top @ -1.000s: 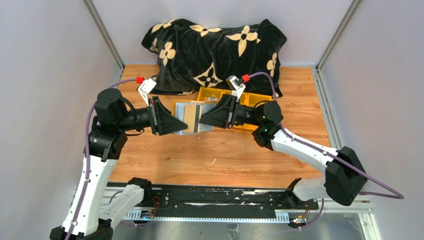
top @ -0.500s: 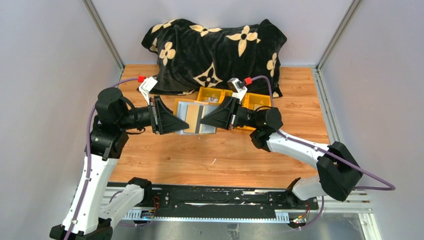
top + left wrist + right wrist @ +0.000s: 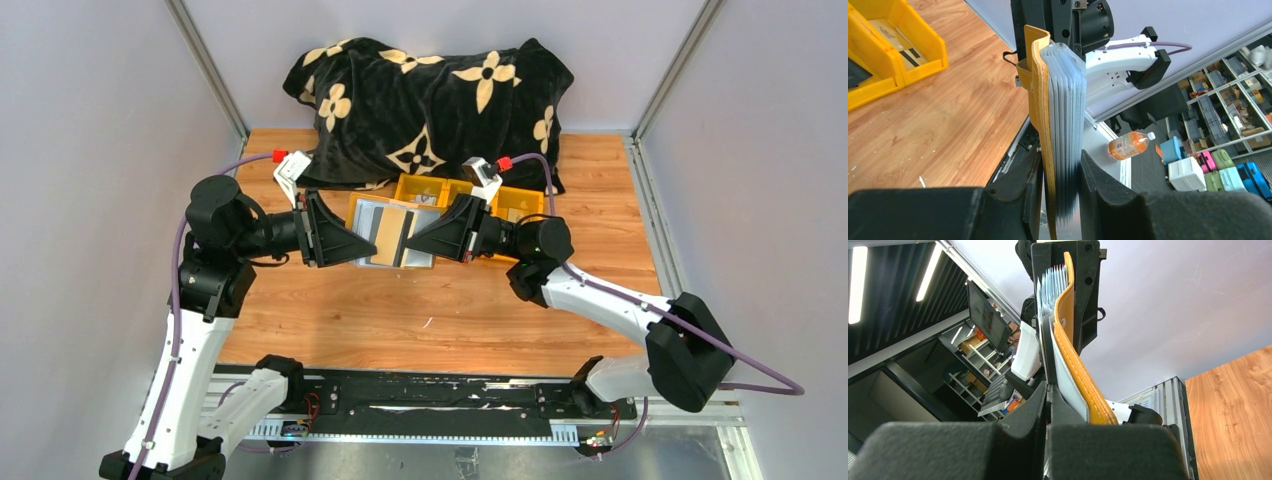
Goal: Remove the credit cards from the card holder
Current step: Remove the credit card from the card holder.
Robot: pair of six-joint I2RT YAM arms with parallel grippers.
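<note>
Wooden bench [image 3: 450, 310] below; silvery, mustard-flapped accordion card holder [image 3: 392, 233] hangs mid-air, black left gripper [image 3: 1060, 170] clamping it from 9 o'clock. Black right gripper [image 3: 1048, 390], at 3 o'clock, pinches what looks like a thin pale credit card [image 3: 1068, 375]: pull straight toward 3 o'clock, left gripper firm.

Card holder [image 3: 393, 232] flap leathery; table [image 3: 450, 300] glossy wood.

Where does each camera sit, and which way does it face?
Top external: above, behind the bases, facing down at the table; both arms show.
Left wrist: on that arm, facing along the left claw gripping the card holder.
Right wrist: likewise, facing upward along the right claw.
Both wrist views share the card holder, edge-on.
</note>
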